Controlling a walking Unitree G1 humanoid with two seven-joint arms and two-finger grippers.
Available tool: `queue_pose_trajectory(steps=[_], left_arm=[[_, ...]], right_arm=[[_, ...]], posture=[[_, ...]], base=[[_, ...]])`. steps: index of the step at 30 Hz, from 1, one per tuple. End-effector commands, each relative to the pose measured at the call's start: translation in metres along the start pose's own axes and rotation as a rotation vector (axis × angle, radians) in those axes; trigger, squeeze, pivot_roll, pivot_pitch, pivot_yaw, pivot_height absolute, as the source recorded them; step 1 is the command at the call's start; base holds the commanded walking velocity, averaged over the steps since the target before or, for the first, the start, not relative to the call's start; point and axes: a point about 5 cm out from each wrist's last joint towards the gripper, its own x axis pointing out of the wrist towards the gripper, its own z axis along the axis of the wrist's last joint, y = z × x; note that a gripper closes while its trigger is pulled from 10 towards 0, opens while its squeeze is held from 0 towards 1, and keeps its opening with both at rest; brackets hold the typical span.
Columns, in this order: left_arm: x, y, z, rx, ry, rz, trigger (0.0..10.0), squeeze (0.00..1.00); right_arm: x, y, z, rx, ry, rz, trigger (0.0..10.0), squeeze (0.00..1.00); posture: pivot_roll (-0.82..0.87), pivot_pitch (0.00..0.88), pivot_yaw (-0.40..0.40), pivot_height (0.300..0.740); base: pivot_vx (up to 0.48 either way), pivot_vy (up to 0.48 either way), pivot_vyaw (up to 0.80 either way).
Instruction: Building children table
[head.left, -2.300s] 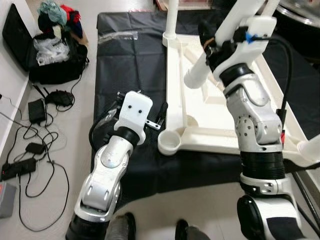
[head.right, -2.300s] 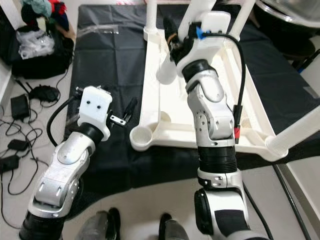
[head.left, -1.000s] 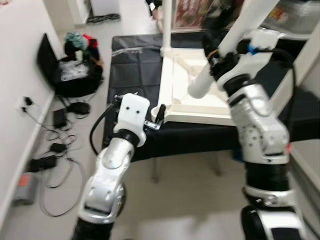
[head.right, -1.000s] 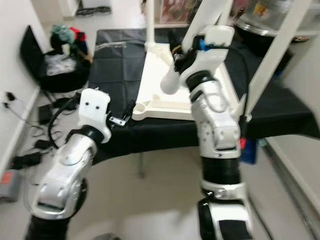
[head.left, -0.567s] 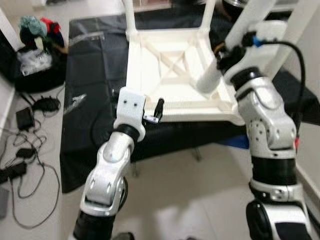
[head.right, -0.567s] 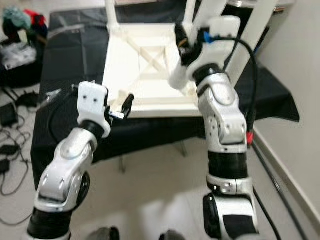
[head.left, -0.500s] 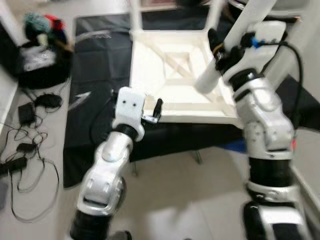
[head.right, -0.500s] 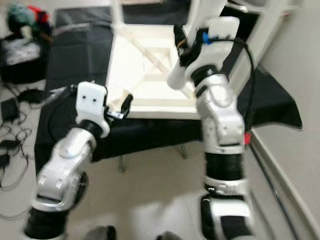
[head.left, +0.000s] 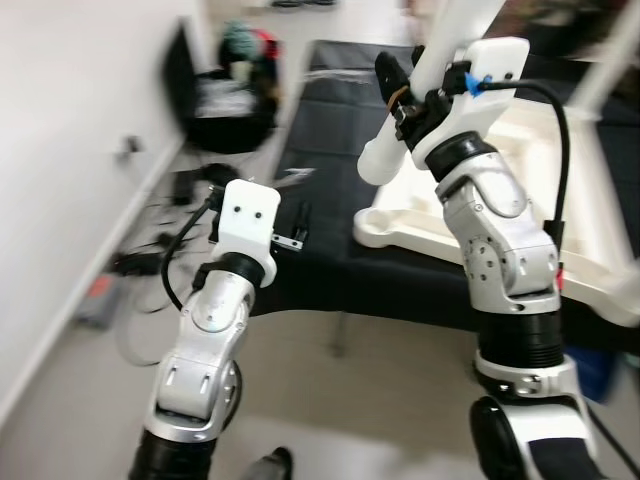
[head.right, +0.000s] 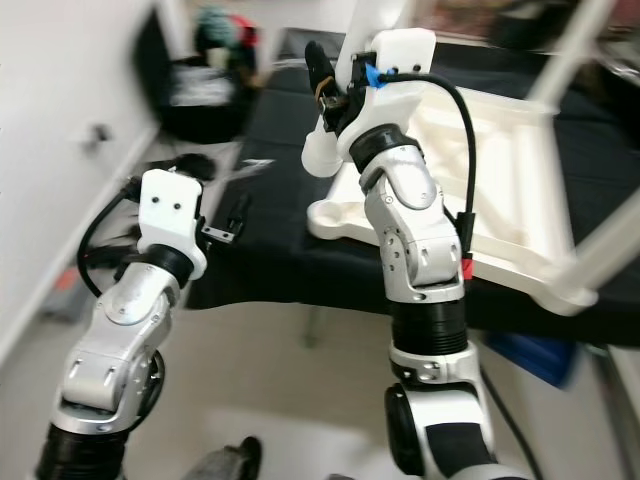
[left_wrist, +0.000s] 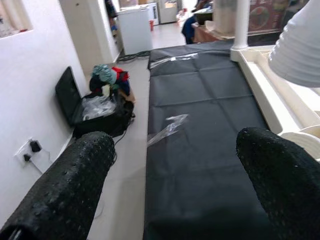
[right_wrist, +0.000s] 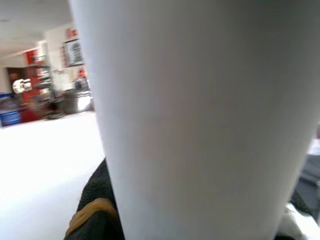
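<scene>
I judge the build partly done: the white tabletop (head.left: 590, 190) lies upside down on the black-draped desk (head.left: 330, 130) with at least two legs standing up from its corners, while the near corner socket (head.left: 375, 228) looks empty, though the head views are blurred. My right claw (head.left: 400, 95) is closed around a loose white table leg (head.left: 420, 95), holding it tilted in the air above and just beside that socket, so seating it is what remains. My left claw (left_wrist: 177, 165) hangs open and empty over the desk's near edge, apart from the tabletop.
</scene>
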Motion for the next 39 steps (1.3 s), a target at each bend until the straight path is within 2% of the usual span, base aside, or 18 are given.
queue_pose_trajectory(steps=[1, 8, 13, 25, 34, 35, 37, 39], left_arm=[[0.001, -0.002, 0.0, -0.003, 0.001, -0.012, 10.0, 0.0], [-0.001, -0.002, 0.0, 0.034, -0.001, -0.011, 10.0, 0.0], [-0.002, -0.004, -0.001, 0.018, 0.007, -0.019, 10.0, 0.0], [-0.003, -0.002, -0.004, -0.008, 0.021, -0.007, 10.0, 0.0], [-0.014, -0.006, -0.011, -0.008, 0.059, -0.034, 10.0, 0.0], [-0.014, -0.006, -0.011, -0.008, 0.059, -0.034, 10.0, 0.0], [-0.018, -0.007, -0.012, -0.01, 0.069, -0.046, 10.0, 0.0], [-0.019, -0.007, -0.013, -0.011, 0.077, -0.048, 10.0, 0.0]], right_arm=[[-0.001, -0.004, 0.002, 0.004, -0.006, -0.018, 10.0, 0.0], [-0.004, -0.009, -0.004, -0.005, 0.014, -0.037, 10.0, 0.0], [-0.003, -0.011, -0.005, -0.004, 0.015, -0.043, 10.0, 0.0], [-0.002, -0.019, -0.004, -0.018, 0.019, -0.061, 10.0, 0.0], [0.009, -0.049, -0.011, -0.098, 0.084, -0.118, 10.0, 0.0], [0.009, -0.049, -0.011, -0.098, 0.084, -0.118, 10.0, 0.0], [0.013, -0.059, -0.013, -0.053, 0.085, -0.111, 10.0, 0.0], [0.014, -0.061, -0.017, -0.027, 0.109, -0.087, 10.0, 0.0]], posture=[[0.13, 0.18, -0.062, 0.74], [0.13, 0.183, -0.059, 0.74], [0.13, 0.182, -0.059, 0.74], [0.13, 0.189, -0.058, 0.74], [0.14, 0.227, -0.055, 0.74], [0.14, 0.227, -0.055, 0.74], [0.15, 0.243, -0.054, 0.74], [0.15, 0.247, -0.052, 0.74]], base=[[0.0, 0.0, 0.0], [0.277, 0.0, 0.0], [0.283, 0.0, 0.0], [0.0, 0.0, 0.0], [0.0, 0.0, -0.56], [0.0, 0.0, -0.8], [0.0, 0.0, 0.0], [0.0, 0.0, 0.0]])
